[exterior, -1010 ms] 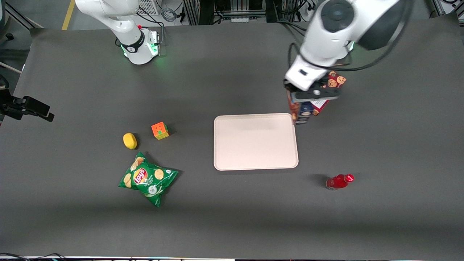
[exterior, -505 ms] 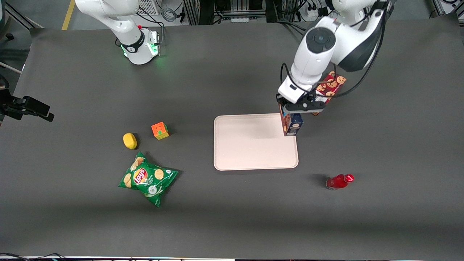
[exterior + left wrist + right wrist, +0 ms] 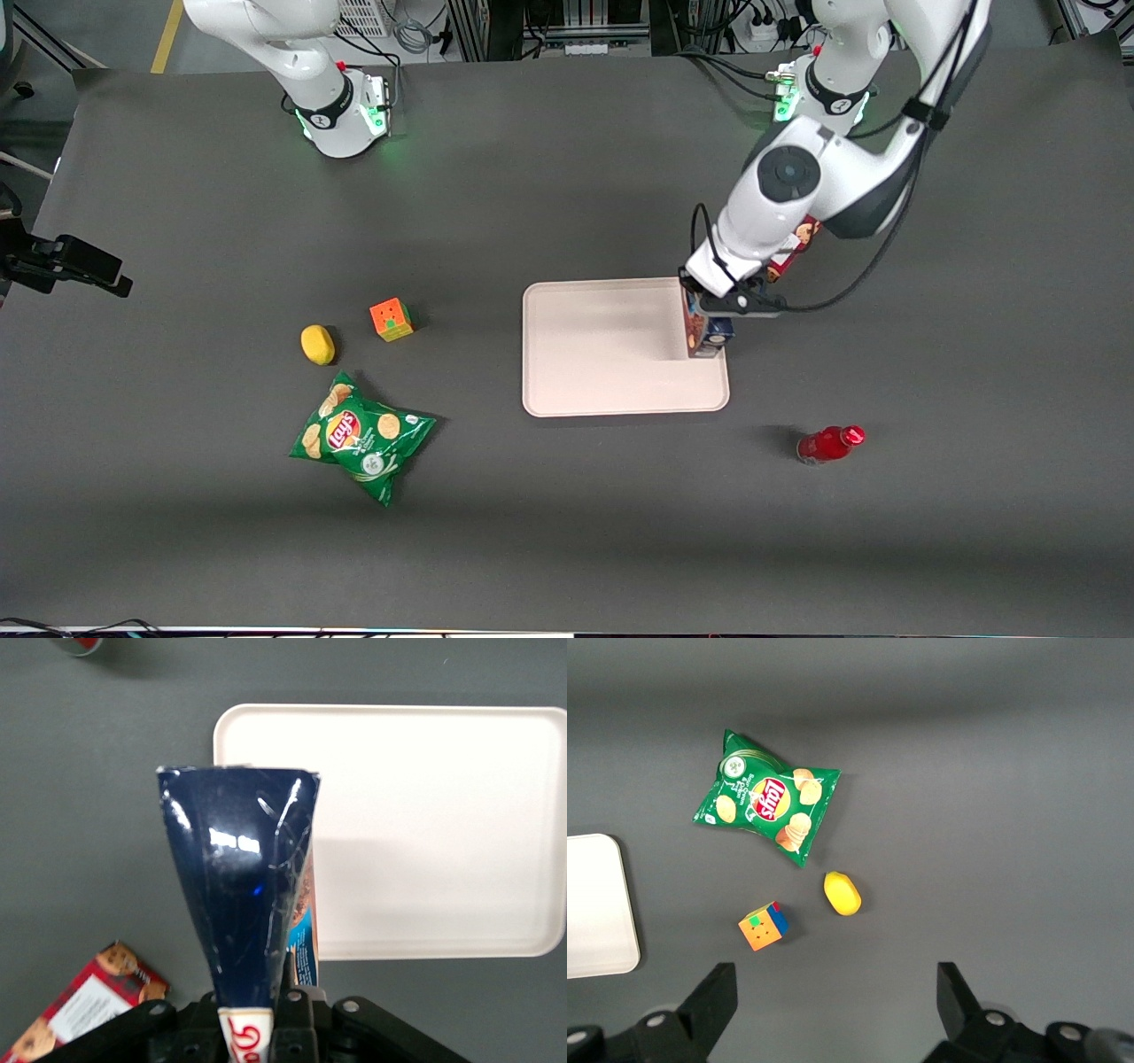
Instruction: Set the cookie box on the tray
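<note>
The cookie box (image 3: 704, 335) is a dark blue package held upright, and my left gripper (image 3: 725, 307) is shut on its upper end. The box hangs over the pale cream tray (image 3: 611, 354), at the tray's edge toward the working arm's end. Its lower end is at or just above the tray surface; I cannot tell whether it touches. In the left wrist view the glossy blue cookie box (image 3: 244, 877) runs down from the gripper (image 3: 257, 1023) across the rim of the tray (image 3: 443, 815).
A long red cookie box (image 3: 797, 244) lies on the table beside the tray, partly under the arm. A red bottle (image 3: 828, 443) lies nearer the front camera. Toward the parked arm's end lie a colour cube (image 3: 392, 319), a lemon (image 3: 317, 344) and a green chips bag (image 3: 361, 437).
My gripper has carried the cookie box away from the red box, nearer the front camera and lower, from beside the tray to over its edge.
</note>
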Controlling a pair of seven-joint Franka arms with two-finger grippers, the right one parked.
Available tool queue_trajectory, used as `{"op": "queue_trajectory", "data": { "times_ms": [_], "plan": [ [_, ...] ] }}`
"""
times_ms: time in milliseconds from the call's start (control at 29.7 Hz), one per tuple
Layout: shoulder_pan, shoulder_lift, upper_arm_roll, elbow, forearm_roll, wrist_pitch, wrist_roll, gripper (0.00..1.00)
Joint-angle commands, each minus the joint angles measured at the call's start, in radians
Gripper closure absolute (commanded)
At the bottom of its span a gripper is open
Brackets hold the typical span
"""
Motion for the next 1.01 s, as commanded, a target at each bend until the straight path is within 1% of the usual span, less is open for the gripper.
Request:
{"op": "queue_trajectory", "data": {
  "times_ms": [0,135,438,572,707,976],
  "plan": [
    [-0.009,0.08,-0.012,0.084,0.106,-0.048,-0.139,1.0],
    [-0.028,0.08,-0.015,0.104,0.107,-0.126,-0.145,1.0],
    [-0.051,0.101,-0.015,0.106,0.118,-0.123,-0.168,1.0],
    [-0.064,0.111,-0.016,0.106,0.156,-0.12,-0.17,1.0],
    [-0.074,0.123,-0.015,0.104,0.212,-0.103,-0.171,1.0],
    [-0.072,0.174,-0.01,0.107,0.215,-0.033,-0.179,0.97]
  ]
}}
